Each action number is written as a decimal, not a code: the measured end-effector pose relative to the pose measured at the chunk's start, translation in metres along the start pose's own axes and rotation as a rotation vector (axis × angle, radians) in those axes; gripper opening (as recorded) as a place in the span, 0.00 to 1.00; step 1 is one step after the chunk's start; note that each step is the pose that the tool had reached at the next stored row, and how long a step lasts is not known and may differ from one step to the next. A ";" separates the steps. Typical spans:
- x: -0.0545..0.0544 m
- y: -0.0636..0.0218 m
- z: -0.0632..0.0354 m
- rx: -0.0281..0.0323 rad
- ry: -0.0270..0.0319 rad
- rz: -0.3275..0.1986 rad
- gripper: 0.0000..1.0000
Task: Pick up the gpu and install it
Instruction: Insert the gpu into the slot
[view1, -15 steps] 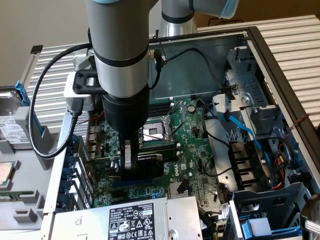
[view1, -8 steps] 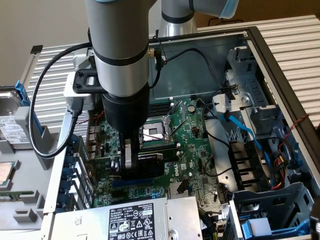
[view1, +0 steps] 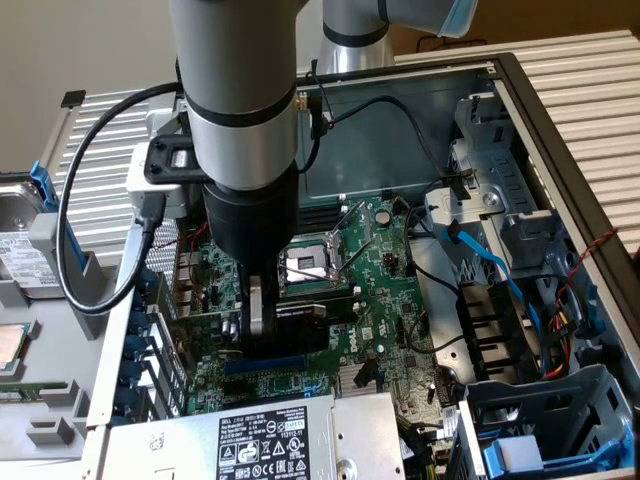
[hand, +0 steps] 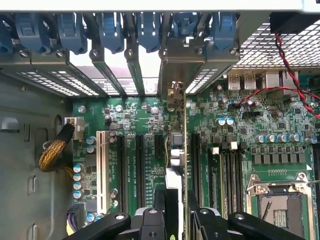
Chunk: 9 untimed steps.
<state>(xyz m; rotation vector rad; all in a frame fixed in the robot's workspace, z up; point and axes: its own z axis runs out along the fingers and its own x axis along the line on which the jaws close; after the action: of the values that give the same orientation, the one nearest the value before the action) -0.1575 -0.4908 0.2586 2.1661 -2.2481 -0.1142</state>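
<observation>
End effector: black two-finger end effector (view1: 262, 318) (hand: 177, 222), pinching the gpu from both sides.
Gpu: gpu (view1: 305, 322) (hand: 176, 145), a green card with black shroud and silver bracket, upright on edge on the large green motherboard (view1: 390, 270), bracket at the blue-clipped rear edge of the case.
Surface: pale ribbed surface (view1: 590, 70) carrying the open grey metal computer case (view1: 520, 90).
Room: beige wall (view1: 80, 40) behind.

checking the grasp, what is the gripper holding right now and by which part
The gripper is shut on the gpu, a finger on each flat face at the card's upper edge. The card stands on edge over the motherboard.
</observation>
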 end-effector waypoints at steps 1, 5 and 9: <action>0.000 0.0010 0.0001 0.0001 -0.0001 0.000 0.27; 0.000 0.0046 0.0005 0.0015 -0.0003 0.000 0.27; -0.001 0.0052 0.0006 0.0018 -0.0004 0.000 0.27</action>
<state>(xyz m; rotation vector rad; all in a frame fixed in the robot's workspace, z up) -0.1627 -0.4894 0.2585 2.1671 -2.2493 -0.1127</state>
